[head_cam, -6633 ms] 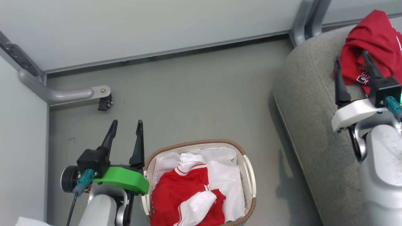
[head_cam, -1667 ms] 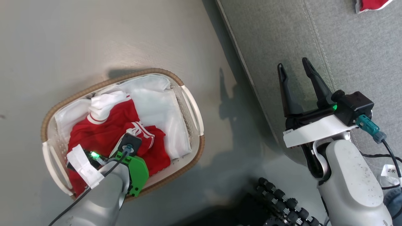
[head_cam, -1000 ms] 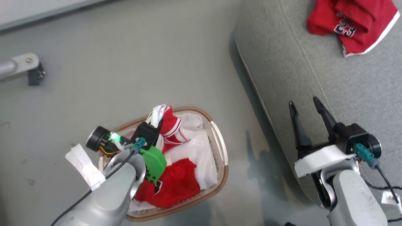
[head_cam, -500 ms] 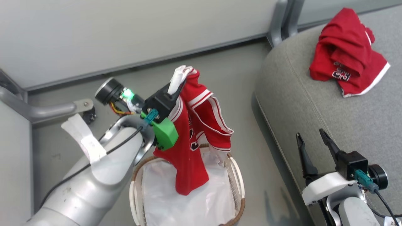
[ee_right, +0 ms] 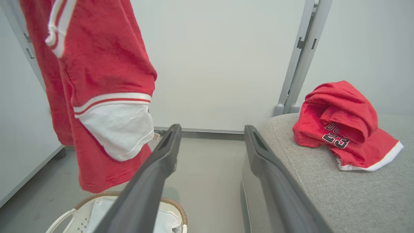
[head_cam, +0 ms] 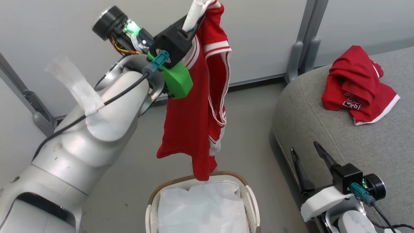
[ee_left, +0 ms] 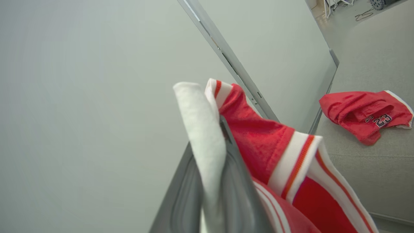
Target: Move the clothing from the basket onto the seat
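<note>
My left jaws clamp the white-trimmed red sports garment [head_cam: 187,129], which hangs above the white brown-rimmed oval basket [head_cam: 252,204]; my right jaws stand open by the grey fabric sofa [head_cam: 323,136].

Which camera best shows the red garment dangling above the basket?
The head view: the red garment hangs nearly whole there, from the left gripper down to its hem. The left wrist view gives its pinched top close up; the right wrist view, its lower part.
</note>
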